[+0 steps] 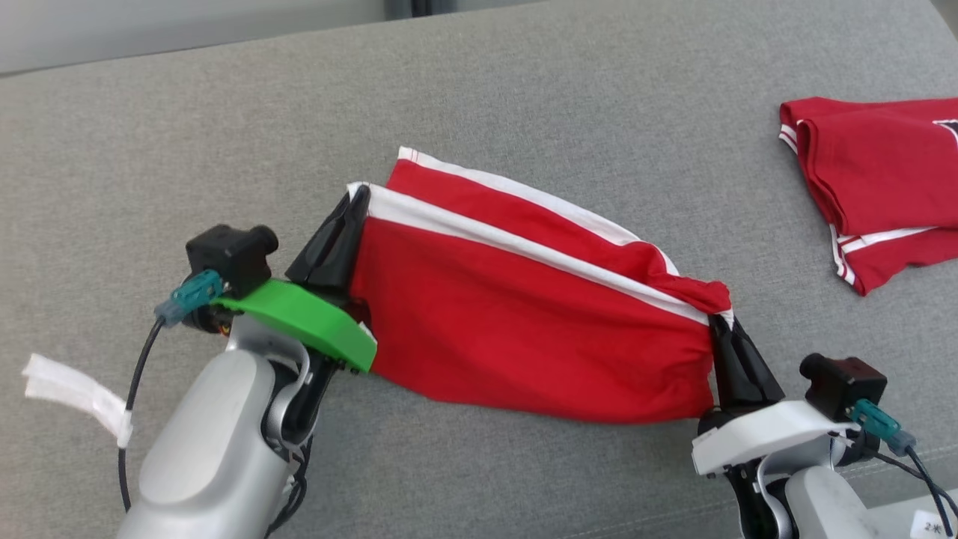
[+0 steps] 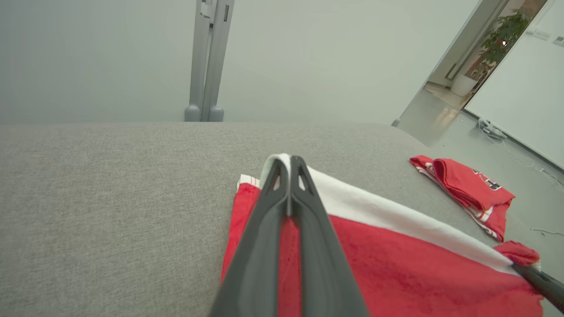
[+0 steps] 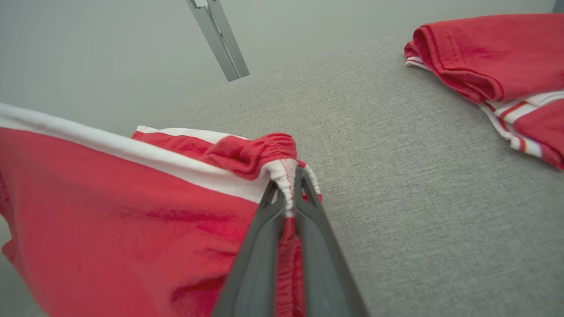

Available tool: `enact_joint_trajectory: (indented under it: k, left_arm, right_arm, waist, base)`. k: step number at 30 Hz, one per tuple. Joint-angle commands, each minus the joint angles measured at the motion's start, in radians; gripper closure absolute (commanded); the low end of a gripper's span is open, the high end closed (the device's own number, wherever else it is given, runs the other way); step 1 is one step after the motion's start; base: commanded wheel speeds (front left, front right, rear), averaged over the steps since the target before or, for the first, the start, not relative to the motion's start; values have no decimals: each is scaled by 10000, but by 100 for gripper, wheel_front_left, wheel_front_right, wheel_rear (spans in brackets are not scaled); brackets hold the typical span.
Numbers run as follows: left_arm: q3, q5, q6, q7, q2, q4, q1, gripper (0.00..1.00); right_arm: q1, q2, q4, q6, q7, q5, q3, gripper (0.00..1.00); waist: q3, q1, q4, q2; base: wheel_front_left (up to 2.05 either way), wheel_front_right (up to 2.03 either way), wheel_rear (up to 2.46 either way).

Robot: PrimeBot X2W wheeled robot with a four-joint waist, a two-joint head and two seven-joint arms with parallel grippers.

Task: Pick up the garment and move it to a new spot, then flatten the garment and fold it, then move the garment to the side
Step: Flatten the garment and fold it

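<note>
The garment [image 1: 524, 314] is red with white side stripes and hangs stretched between both grippers above the grey cushion [image 1: 524, 97]. My left gripper [image 1: 358, 196] is shut on its white-striped hem corner at the left; the left wrist view has the cloth [image 2: 396, 264] pinched between the dark fingers [image 2: 308, 211]. My right gripper [image 1: 720, 323] is shut on the bunched waistband at the right, where gathered white elastic [image 3: 286, 180] sits between its fingers [image 3: 317, 229]. The far layer of the garment lies on the cushion; the near layer sags below the held edge.
A second red garment [image 1: 883, 187], folded, lies at the cushion's far right. White tape [image 1: 75, 393] sits at the left, near the left arm's cable. The cushion's back edge [image 1: 187, 45] runs along the top. A metal post [image 2: 207, 61] stands behind.
</note>
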Motion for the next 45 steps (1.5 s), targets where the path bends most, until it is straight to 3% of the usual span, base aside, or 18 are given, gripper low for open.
enact_joint_trajectory:
  k: [1, 7, 18, 19, 20, 21, 22, 23, 24, 38, 45]
  left_arm:
    - [-66, 53, -61, 28, 41, 355, -469, 100]
    - [-505, 213, -133, 24, 25, 2233, -2125, 100]
    - [-1228, 22, -136, -294, -165, 4666, -3927, 100]
    - [-1317, 26, -136, -374, -182, 4826, -4032, 100]
    - [-1389, 5, -137, -448, -205, 4963, -4109, 100]
    - [-1473, -57, -137, -529, -254, 5106, -4177, 100]
    - [-1531, -93, -138, -609, -294, 5210, -4214, 91]
    - [-1565, -34, -138, -765, -310, 5344, -4276, 35]
    - [-1580, -35, -138, -868, -354, 5455, -4294, 0]
    - [-1835, -323, -140, -1335, -691, 5669, -3347, 0]
    - [-2283, -601, -140, -569, -520, 5569, -2814, 0]
  right_arm:
    - [-294, -30, 218, -12, -113, -99, 30, 100]
    - [-1230, -27, 1010, -13, -288, 266, 345, 100]
    - [-1920, -28, 979, -12, -289, 553, 465, 97]
    - [-1936, -28, 973, -13, -290, 598, 467, 65]
    - [-1959, -30, 914, -12, -291, 627, 444, 47]
    - [-1956, -30, 878, -13, -292, 618, 427, 0]
    - [-1931, -30, 865, -12, -290, 453, 385, 0]
    - [-1884, -30, 773, -12, -292, 261, 294, 0]
    - [-1803, -30, 758, -12, -291, 200, 197, 0]
    - [-440, -31, -478, -13, -292, -1178, -1005, 0]
    - [-56, -28, -830, -12, -292, -1564, -1656, 0]
  waist:
    - [721, 0, -464, 0]
    - [1314, 0, -821, 0]
    - [1703, 0, -1160, 0]
    - [1700, 0, -1173, 0]
    - [1690, 0, -1182, 0]
    - [1667, 0, -1187, 0]
    - [1632, 0, -1183, 0]
    - [1586, 0, -1169, 0]
    - [1531, 0, -1149, 0]
    - [140, 0, -566, 0]
    - [-267, 0, -344, 0]
  base:
    - [0, 0, 0]
    - [0, 0, 0]
    - [0, 0, 0]
    - [0, 0, 0]
    - [0, 0, 0]
    - [0, 0, 0]
    - [0, 0, 0]
    - [0, 0, 0]
    - [0, 0, 0]
    - [0, 0, 0]
    - [0, 0, 0]
